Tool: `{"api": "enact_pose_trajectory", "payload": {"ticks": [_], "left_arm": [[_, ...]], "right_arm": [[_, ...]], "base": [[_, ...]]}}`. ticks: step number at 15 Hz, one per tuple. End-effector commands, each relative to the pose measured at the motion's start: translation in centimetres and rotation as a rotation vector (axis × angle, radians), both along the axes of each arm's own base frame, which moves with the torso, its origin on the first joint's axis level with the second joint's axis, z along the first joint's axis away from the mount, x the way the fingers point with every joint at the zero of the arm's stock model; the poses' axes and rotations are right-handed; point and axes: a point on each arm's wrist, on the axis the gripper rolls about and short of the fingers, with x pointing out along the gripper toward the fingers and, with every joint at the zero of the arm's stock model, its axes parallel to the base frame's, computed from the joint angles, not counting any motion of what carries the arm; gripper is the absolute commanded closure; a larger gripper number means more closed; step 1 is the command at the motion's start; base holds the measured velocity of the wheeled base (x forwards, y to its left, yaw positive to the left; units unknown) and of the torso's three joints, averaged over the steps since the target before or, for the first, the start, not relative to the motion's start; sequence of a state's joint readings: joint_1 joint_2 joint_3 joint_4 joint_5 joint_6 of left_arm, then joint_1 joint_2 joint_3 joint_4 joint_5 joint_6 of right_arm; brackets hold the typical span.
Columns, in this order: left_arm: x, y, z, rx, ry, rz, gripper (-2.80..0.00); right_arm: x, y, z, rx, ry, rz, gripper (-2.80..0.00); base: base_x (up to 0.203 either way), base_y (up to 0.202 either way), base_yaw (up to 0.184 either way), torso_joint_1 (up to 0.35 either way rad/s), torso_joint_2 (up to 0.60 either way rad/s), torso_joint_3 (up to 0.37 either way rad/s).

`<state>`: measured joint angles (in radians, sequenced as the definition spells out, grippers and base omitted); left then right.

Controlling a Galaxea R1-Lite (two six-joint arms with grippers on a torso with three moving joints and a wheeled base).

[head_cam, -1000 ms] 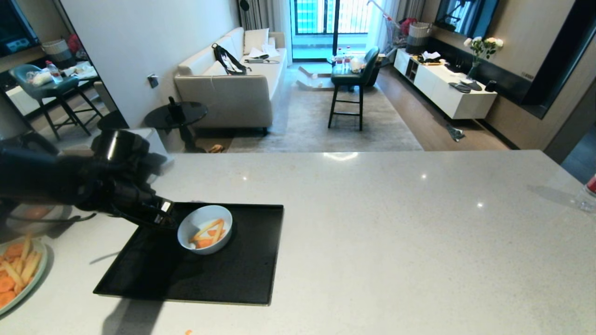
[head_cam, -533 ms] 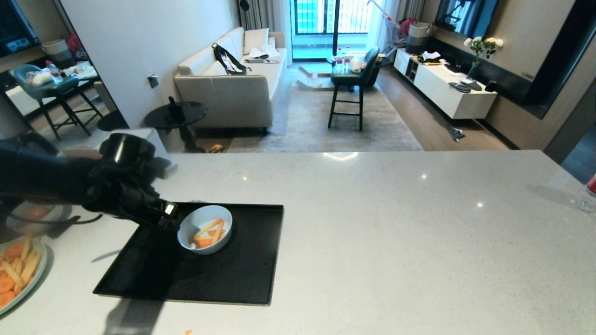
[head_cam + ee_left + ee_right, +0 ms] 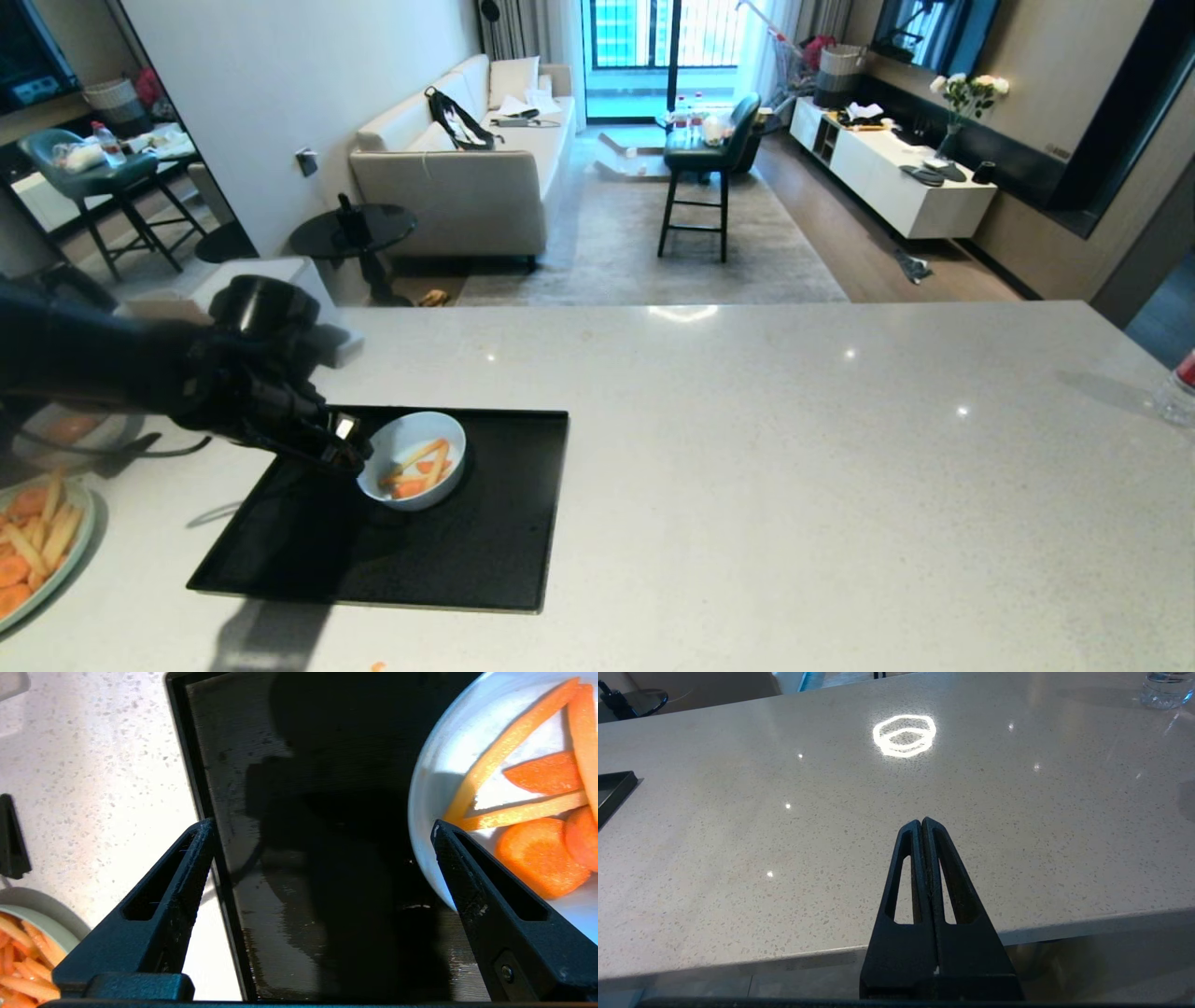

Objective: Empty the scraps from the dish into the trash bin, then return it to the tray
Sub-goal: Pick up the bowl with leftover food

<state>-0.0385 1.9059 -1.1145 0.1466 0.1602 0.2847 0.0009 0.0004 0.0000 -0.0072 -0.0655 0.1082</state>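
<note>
Bowl (image 3: 412,459) and left claw (image 3: 359,455) are what matter now, and the question is which side of the rim each finger stands on. My left claw is spread wide. In the left wrist view one fingertip (image 3: 441,833) sits right at the bowl's near rim, over the edge of its inside, while the other fingertip (image 3: 203,830) hangs back over the tray's (image 3: 485,560) left rim, well short of the bowl. So the bowl lies toward one finger, not centred in the gap, and most of the gap is filled by bare tray.

The bowl rests in the far middle part of the tray, upright, with its scraps (image 3: 417,471) of carrot slices and pale sticks inside. From the head view the claw comes at it from the left, slanting down, touching or nearly touching the rim; I cannot tell which.

My judgement is that a pinch on the rim wall is intended, one finger inside and one outside. For that the outer finger has a long way to close, and the bowl could slide or tip toward it.

My right claw (image 3: 922,826) is pressed together, parked well above the near edge of the counter (image 3: 794,448), well apart from the tray. The left arm is far nearer. No trash bin shows in any view.
</note>
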Motion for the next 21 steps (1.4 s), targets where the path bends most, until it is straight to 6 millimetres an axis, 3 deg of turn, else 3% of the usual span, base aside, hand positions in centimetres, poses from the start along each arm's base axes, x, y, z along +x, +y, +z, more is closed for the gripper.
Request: {"api": "enact_pose_trajectory", "payload": {"ticks": [1,9,21], "left_arm": [[0.2,-0.5,-0.4,-0.001,0.010,-0.013,-2.80],[2.3,-0.7,-3.1,0.011,0.008,-0.021,-2.80],[3.2,-0.6,-4.0,0.027,0.011,-0.011,-2.80]], "right_arm": [[0.0,0.0,0.0,0.001,-0.001,0.002,0.00],[0.0,0.0,0.0,0.001,-0.001,0.000,0.00],[0.0,0.0,0.0,0.001,-0.001,-0.001,0.00]], "base": [[0.000,0.000,0.000,0.000,0.00,0.000],[0.000,0.000,0.000,0.000,0.00,0.000],[0.000,0.000,0.000,0.000,0.00,0.000]]}}
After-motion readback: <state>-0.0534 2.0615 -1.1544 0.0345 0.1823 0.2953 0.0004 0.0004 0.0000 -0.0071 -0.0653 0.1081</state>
